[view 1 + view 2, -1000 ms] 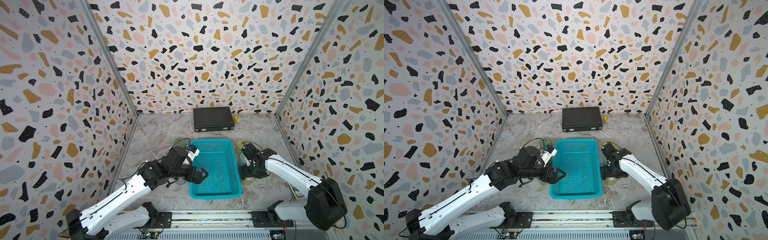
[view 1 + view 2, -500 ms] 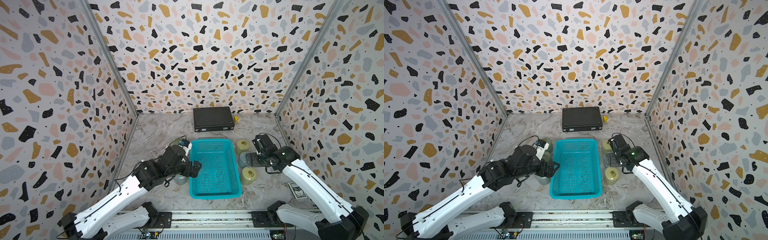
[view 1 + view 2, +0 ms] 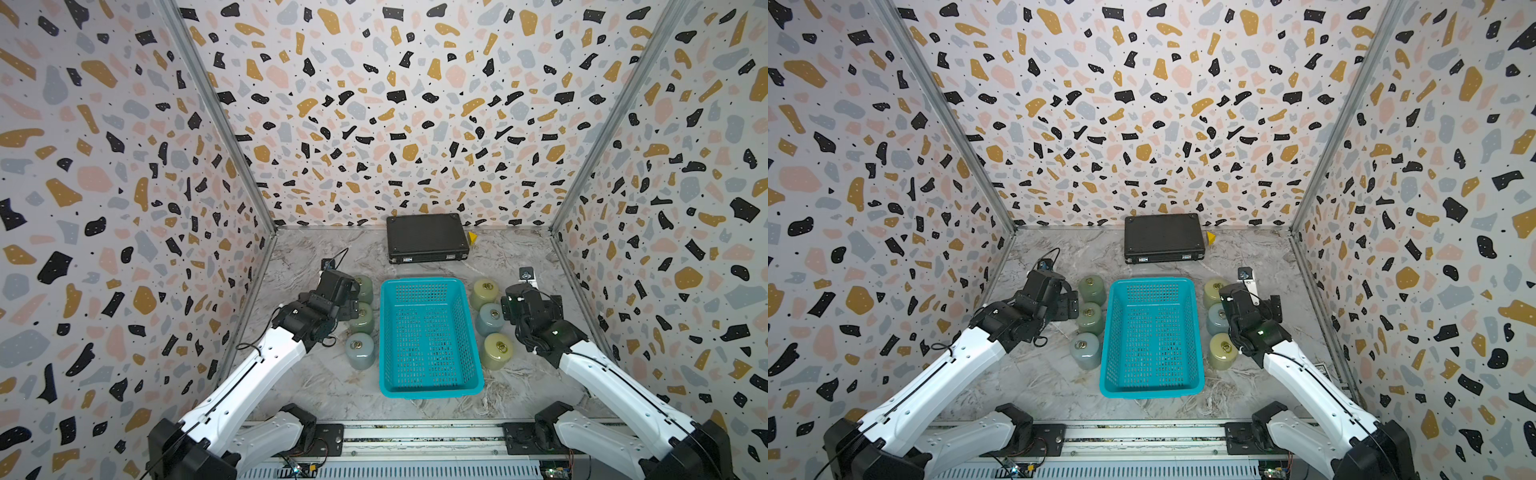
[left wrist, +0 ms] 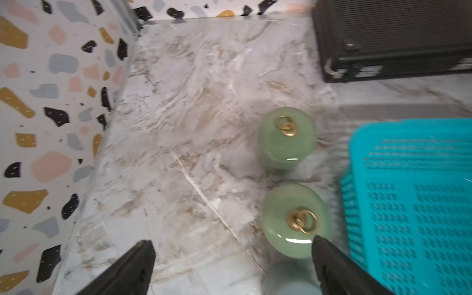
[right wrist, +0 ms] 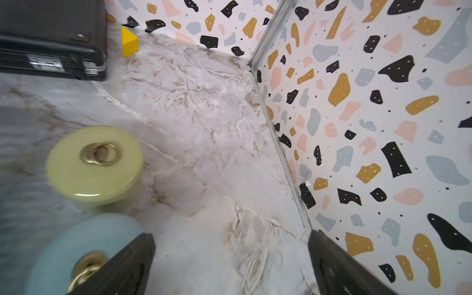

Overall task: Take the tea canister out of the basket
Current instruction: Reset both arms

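Note:
The turquoise basket (image 3: 430, 392) (image 3: 1150, 392) stands mid-table and holds nothing. Three tea canisters with gold ring knobs stand upright along its left side (image 3: 359, 351) (image 3: 1085, 350) and three along its right side (image 3: 498, 351) (image 3: 1223, 351). My left gripper (image 3: 353, 299) (image 4: 233, 255) hangs open beside the left row, one finger over the middle green canister (image 4: 296, 219). My right gripper (image 3: 531, 303) (image 5: 231, 255) is open above bare table just right of the right row, next to the blue canister (image 5: 76, 250) and the yellowish one (image 5: 94, 163).
A flat black case (image 3: 427, 237) lies at the back wall with a small yellow block (image 3: 472, 237) at its right end. Patterned walls close in the left, right and back sides, near both arms.
The left gripper drew back from the basket's left rim to beside the left row. The right gripper rose off the right-hand canisters and moved toward the right wall.

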You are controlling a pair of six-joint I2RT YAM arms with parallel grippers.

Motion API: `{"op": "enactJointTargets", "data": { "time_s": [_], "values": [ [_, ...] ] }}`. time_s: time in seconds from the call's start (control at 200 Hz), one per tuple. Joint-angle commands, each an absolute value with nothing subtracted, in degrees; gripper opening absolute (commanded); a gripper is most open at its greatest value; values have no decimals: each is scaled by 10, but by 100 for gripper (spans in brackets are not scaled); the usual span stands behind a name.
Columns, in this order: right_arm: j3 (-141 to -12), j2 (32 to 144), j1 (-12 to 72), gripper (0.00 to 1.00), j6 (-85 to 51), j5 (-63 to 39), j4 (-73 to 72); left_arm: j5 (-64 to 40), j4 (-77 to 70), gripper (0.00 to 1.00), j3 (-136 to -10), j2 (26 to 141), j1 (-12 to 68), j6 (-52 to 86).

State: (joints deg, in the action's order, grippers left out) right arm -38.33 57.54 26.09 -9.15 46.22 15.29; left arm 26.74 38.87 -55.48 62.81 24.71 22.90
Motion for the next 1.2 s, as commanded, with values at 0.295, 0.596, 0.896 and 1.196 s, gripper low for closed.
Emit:
{"op": "enactJointTargets", "data": {
  "time_s": [0.295,0.596,0.896,1.196],
  "values": [
    [-315,766,126,99,-57,471,-183,317,165,100,-446,742,25,188],
    [-317,875,74,99,-3,276,-303,233,-182,100,-333,809,-11,109],
    [-222,842,48,99,-2,180,-446,71,-287,100,-294,815,-11,56],
    [-192,870,44,99,8,148,-526,42,-361,100,-244,797,-11,42]
  ]
}}
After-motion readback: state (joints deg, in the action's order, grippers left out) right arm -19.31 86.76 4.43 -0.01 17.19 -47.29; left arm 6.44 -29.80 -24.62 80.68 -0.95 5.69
